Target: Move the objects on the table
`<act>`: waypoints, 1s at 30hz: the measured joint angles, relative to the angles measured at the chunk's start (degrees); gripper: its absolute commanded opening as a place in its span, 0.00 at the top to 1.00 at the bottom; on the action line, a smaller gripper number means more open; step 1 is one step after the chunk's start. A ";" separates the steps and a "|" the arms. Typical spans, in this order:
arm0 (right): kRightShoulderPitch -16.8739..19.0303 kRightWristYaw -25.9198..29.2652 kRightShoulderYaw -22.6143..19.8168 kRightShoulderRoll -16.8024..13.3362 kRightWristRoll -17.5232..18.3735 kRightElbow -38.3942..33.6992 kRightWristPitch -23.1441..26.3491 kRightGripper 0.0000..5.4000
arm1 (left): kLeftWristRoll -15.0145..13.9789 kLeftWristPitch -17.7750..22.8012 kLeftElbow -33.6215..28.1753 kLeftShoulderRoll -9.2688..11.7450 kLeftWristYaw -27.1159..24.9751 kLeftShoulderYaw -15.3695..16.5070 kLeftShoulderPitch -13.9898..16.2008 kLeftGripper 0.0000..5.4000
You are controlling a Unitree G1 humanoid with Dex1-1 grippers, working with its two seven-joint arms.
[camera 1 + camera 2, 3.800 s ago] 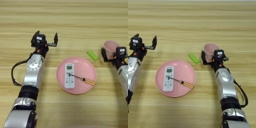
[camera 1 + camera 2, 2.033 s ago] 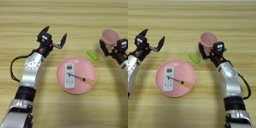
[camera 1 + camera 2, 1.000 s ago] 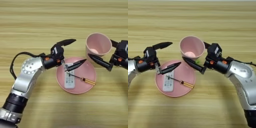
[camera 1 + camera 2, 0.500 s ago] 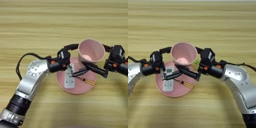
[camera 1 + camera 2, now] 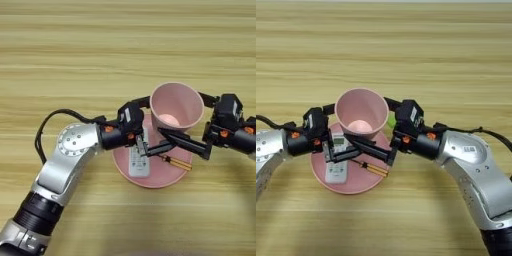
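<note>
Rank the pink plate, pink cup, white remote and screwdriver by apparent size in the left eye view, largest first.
1. Pink plate, partly covered.
2. Pink cup, raised nearer the camera, so it may look bigger than it is.
3. White remote.
4. Screwdriver, partly hidden.

The plate (image 5: 150, 177) sits on the counter (image 5: 125, 45). The remote (image 5: 137, 165) lies on the left part of the plate, and the screwdriver (image 5: 175, 162) lies to its right. The cup (image 5: 176, 107) is above the back of the plate, between the left gripper (image 5: 146, 127) and the right gripper (image 5: 187, 120).
</note>
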 measured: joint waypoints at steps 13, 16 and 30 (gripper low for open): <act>0.68 -0.07 0.08 -0.01 -0.06 0.15 -0.90 0.19 | 0.31 -0.01 0.05 -0.18 0.09 -0.04 0.15 0.25; 0.71 -0.06 0.10 -0.01 -0.06 0.22 -0.94 0.12 | 0.40 -0.03 0.11 -0.23 0.19 -0.04 0.17 0.25; 1.17 1.18 -0.23 -0.06 0.05 0.58 -2.24 0.00 | 0.35 -0.31 0.90 -1.30 0.45 0.01 0.15 0.25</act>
